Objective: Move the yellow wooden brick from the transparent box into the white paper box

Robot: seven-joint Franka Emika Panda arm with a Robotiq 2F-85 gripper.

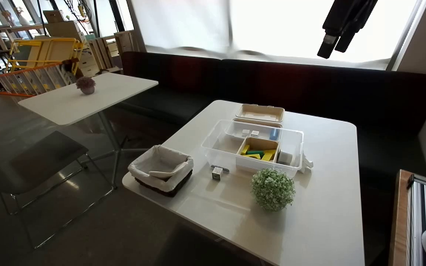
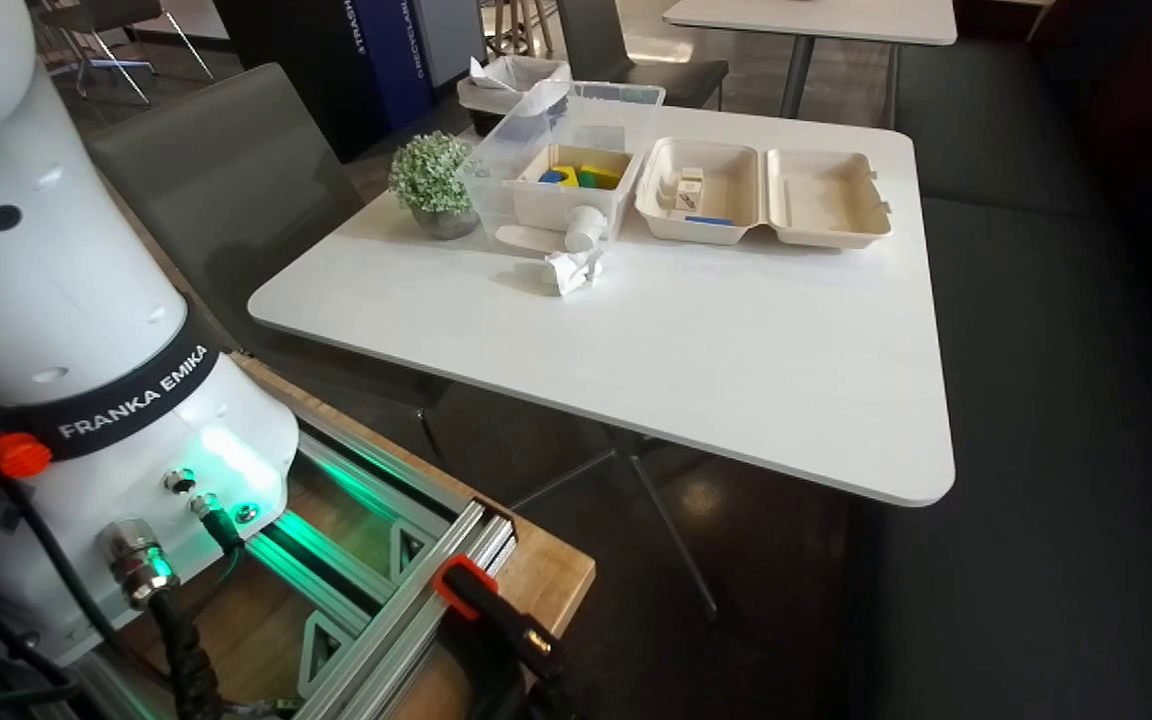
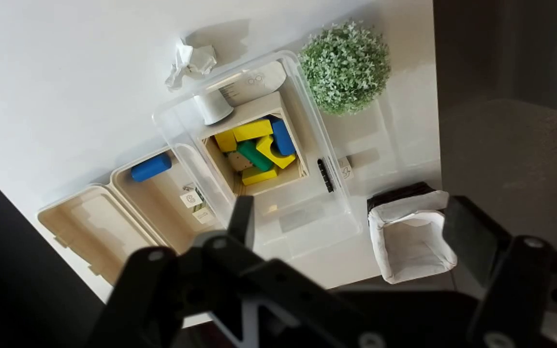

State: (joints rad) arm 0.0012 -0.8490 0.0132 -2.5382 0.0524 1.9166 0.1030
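Robotiq gripper (image 3: 351, 224): one, its two fingers wide apart in the wrist view; high up, against the bright window (image 1: 272, 29), in an exterior view.

Transparent box (image 3: 315, 195): one, clear plastic, open-topped, on the white table (image 2: 736, 350).

Inner tan box (image 3: 259, 107): one, upright inside the transparent box.

Yellow wooden bricks (image 3: 253, 130): four, one with a curved cut-out, all in the inner tan box; which is the task's own cannot be told. With them: one green block (image 3: 255, 155), at least one blue block (image 3: 283, 137).

Also in the transparent box: one white cylinder (image 3: 214, 107), one flat white piece (image 3: 261, 79) with printed marks.

White paper box (image 2: 748, 185): one, hinged, lying open in two halves beside the transparent box; one half holds one blue cylinder (image 3: 151, 167) and two white cubes (image 3: 191, 198).

Loose on the white table: one crumpled paper (image 3: 189, 63), one potted plant (image 3: 347, 67) just beside the transparent box, one marked cube (image 1: 217, 173), one dark stick (image 1: 226, 170), one lined basket (image 1: 154, 181).
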